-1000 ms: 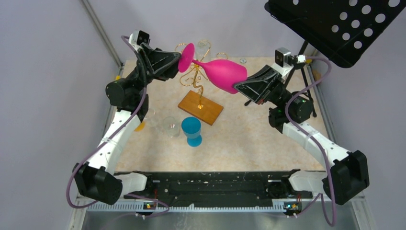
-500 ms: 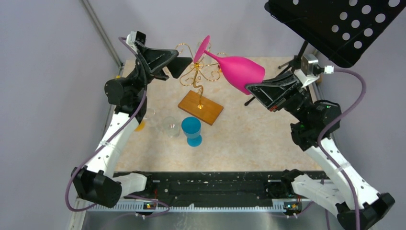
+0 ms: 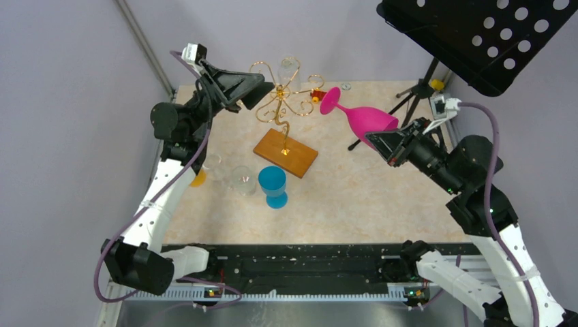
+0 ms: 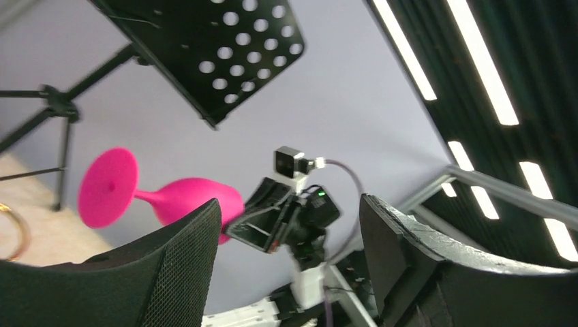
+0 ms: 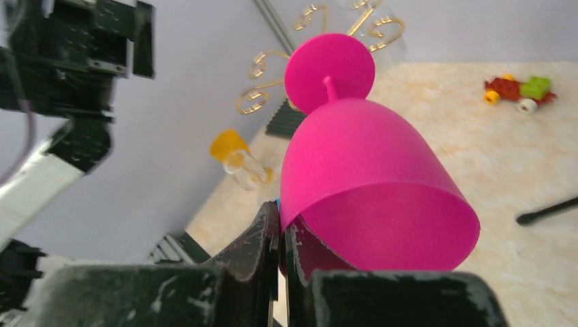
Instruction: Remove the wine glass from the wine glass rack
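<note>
The pink wine glass lies tilted in the air to the right of the wine glass rack, a gold wire stand on a wooden base. The glass is apart from the rack, with its foot pointing back toward it. My right gripper is shut on the glass at its rim, one finger inside the bowl and one outside. My left gripper hovers open and holding nothing at the rack's upper left. The left wrist view looks between its fingers across at the glass.
A blue cup, two clear glasses and an orange object stand in front of the rack's base. A black music stand on a tripod overhangs the back right. A small toy lies behind the rack.
The left gripper let go of the glass's foot and opened. The right arm swung the pink glass away from the left gripper, rightward and lower.
</note>
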Motion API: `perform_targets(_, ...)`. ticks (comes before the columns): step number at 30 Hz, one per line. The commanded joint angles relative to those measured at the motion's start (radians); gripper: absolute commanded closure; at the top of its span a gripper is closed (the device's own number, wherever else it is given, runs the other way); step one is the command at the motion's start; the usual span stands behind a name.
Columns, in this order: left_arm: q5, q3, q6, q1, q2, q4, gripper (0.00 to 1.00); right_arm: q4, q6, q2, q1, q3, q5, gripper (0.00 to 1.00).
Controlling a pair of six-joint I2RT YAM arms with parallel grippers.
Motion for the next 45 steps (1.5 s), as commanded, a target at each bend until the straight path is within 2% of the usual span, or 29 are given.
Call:
perform_targets(1,0.007,0.089,0.284,0.007,-0.046,-0.218,0.23,-0.313,-0.161,0.071,-0.002,0.139,0.034,1.00)
perform_targets(4,-0.039,0.140,0.489,0.008,-0.089,-0.438,0.24,-0.393,-0.221,0.120,-0.002,0.181,-0.004,1.00)
perform_targets(5,-0.093,0.153,0.564,0.008,-0.110,-0.548,0.24,-0.404,-0.230,0.133,-0.002,0.183,-0.014,1.00)
perform_targets(7,-0.189,0.160,0.693,0.008,-0.164,-0.670,0.24,-0.411,-0.239,0.149,-0.002,0.180,-0.025,1.00)
perform_targets(11,-0.388,0.169,0.904,0.008,-0.260,-0.845,0.22,-0.446,-0.259,0.192,-0.001,0.180,-0.058,1.00)
perform_targets(15,-0.503,0.192,1.014,0.008,-0.304,-0.956,0.21,-0.505,-0.278,0.248,0.012,0.184,-0.046,1.00)
perform_targets(18,-0.537,0.199,1.059,0.008,-0.313,-0.996,0.21,-0.553,-0.281,0.314,0.100,0.196,0.040,1.00)
perform_targets(22,-0.554,0.205,1.088,0.008,-0.303,-1.021,0.21,-0.627,-0.301,0.475,0.313,0.241,0.216,1.00)
perform_targets(25,-0.549,0.237,1.120,0.008,-0.282,-1.074,0.21,-0.697,-0.317,0.594,0.393,0.289,0.298,1.00)
perform_targets(34,-0.571,0.257,1.179,0.008,-0.284,-1.132,0.20,-0.697,-0.331,0.765,0.479,0.317,0.315,1.00)
perform_targets(45,-0.535,0.283,1.202,0.008,-0.255,-1.156,0.20,-0.655,-0.353,0.852,0.491,0.346,0.256,1.00)
